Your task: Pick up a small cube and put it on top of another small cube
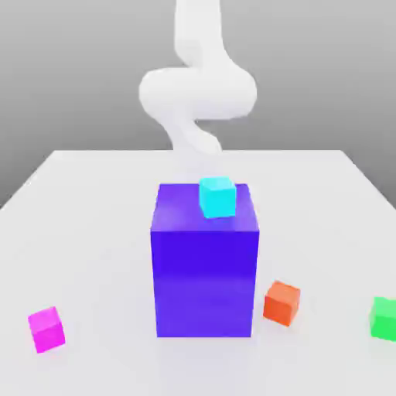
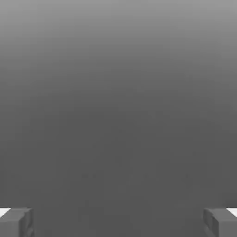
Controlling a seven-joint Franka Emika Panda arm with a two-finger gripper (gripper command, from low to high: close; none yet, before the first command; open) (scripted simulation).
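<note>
The small magenta-pink cube (image 1: 46, 329) sits on the white table near the front, at the exterior view's left. A cyan cube (image 1: 217, 196) rests on top of the big blue-purple block (image 1: 205, 259) in the middle. The white arm (image 1: 197, 93) rises behind that block, far from the pink cube. In the hand view my gripper (image 2: 118, 223) is open; its grey fingertips (image 2: 16, 223) stand wide apart, with only a plain grey backdrop between them.
An orange cube (image 1: 281, 302) lies beside the big block on the exterior view's right. A green cube (image 1: 384, 317) sits at the right border. The white table (image 1: 100, 232) ends along a far edge behind the block.
</note>
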